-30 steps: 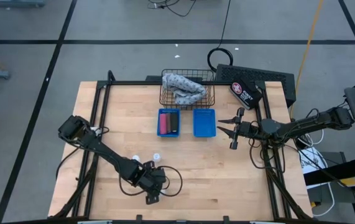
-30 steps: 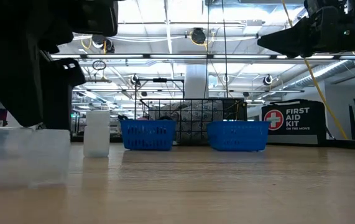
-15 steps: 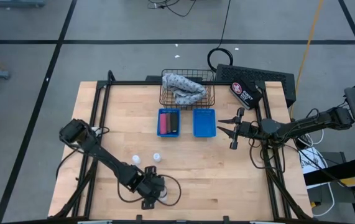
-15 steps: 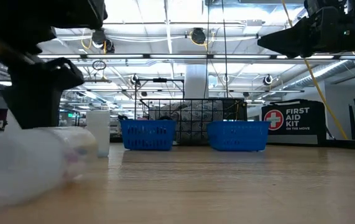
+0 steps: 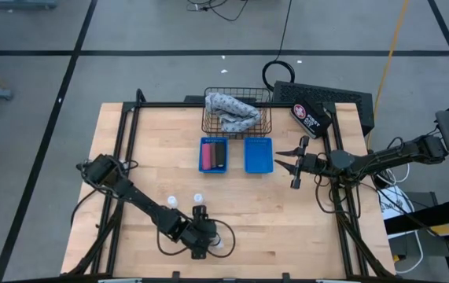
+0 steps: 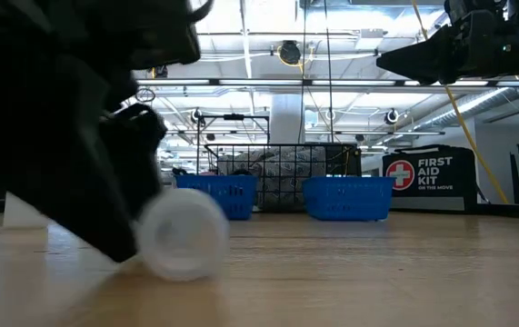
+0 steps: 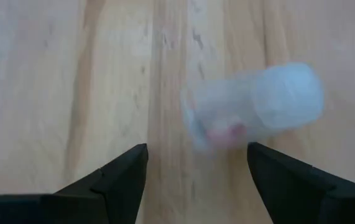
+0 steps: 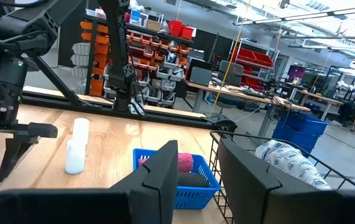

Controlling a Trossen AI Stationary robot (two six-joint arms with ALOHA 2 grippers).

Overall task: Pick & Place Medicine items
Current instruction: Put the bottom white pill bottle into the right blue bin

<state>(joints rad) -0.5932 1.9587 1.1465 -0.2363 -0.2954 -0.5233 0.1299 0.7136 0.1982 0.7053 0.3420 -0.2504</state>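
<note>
White bottle lies toppled, long axis flat on the table; left end effector spread apart, empty.

A large workshop or lab hall is shown. Racks stocked with red and orange bins are seen beyond the wooden surface, along with desks holding monitors and stacked blue bins. Overhead, strip lights and exposed ducts are visible beneath a high industrial ceiling.
</note>
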